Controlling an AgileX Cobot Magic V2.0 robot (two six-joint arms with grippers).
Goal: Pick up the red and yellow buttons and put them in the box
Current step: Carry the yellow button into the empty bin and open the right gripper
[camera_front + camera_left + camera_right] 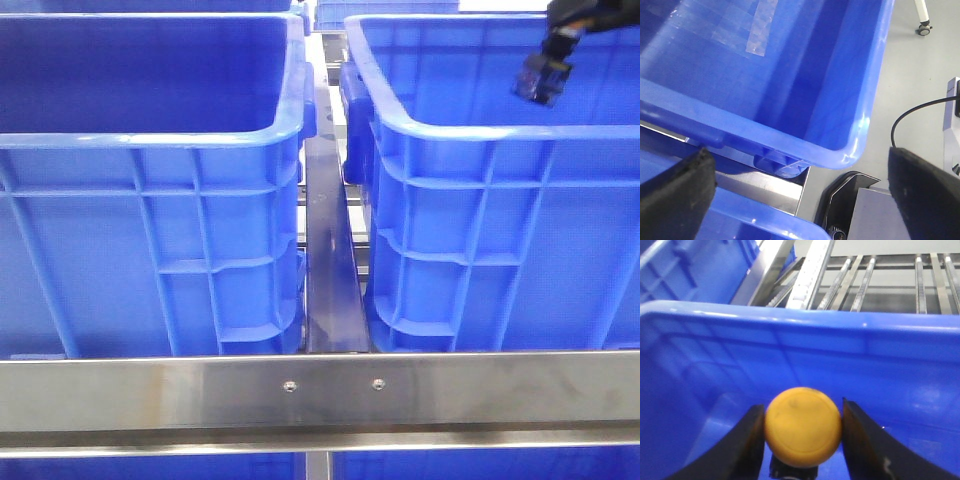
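A round yellow button (803,426) with a dark base sits between the black fingers of my right gripper (803,442), which is shut on it. In the front view this gripper (541,80) hangs over the far right part of the right blue box (480,130), just above rim height. The box's inner wall (790,355) fills the right wrist view behind the button. My left gripper (800,197) is open, its fingers (675,190) wide apart with nothing between them, above the corner of a blue bin (790,75). No red button shows in any view.
A second large blue bin (150,140) stands on the left, with a narrow metal bar (330,270) between the two. A steel rail (320,395) crosses the front. Roller rails (865,280) lie beyond the right box. Grey floor (920,75) and a black cable (910,112) lie beside the left bin.
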